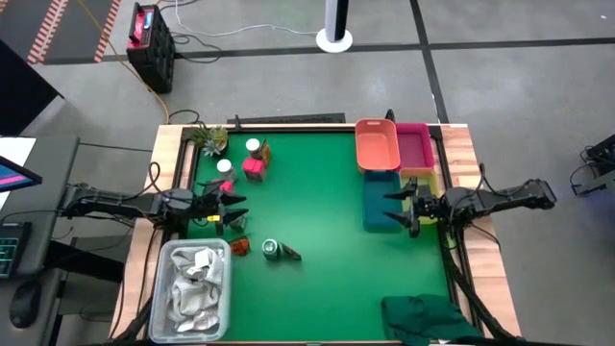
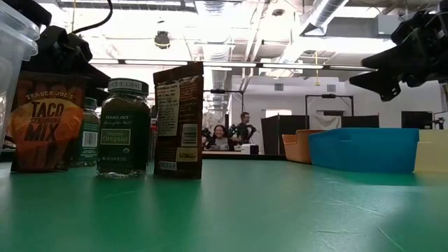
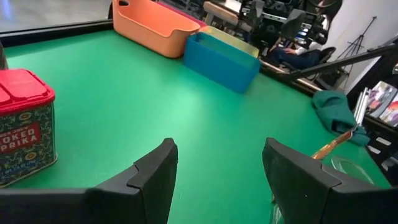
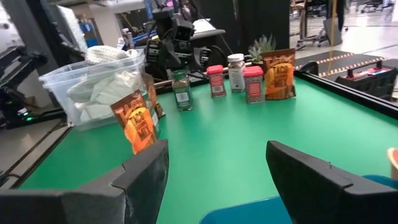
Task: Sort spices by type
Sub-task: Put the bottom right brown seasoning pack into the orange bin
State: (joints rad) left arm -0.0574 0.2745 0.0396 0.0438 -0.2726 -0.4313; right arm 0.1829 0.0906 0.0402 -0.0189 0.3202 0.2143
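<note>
The spices stand in two groups on the green mat. Toward the far left are a white-capped jar (image 1: 253,147), a second one (image 1: 226,165), a pink-red box (image 1: 254,169) and an orange-brown packet (image 4: 278,74). Nearer are a taco-mix packet (image 2: 45,122), a green oregano jar (image 2: 124,126) and a brown packet (image 2: 178,119). My left gripper (image 1: 227,207) hovers open between the groups; its wrist view shows a red paprika tin (image 3: 22,127) beside the fingers. My right gripper (image 1: 404,210) is open above the blue bin (image 1: 382,202).
Orange bin (image 1: 378,146), pink bin (image 1: 415,146) and yellow bin (image 1: 430,179) sit far right beside the blue one. A clear tub of white rags (image 1: 192,288) fills the near left corner. A spiky plant (image 1: 209,137) stands far left. A green cloth (image 1: 428,317) lies near right.
</note>
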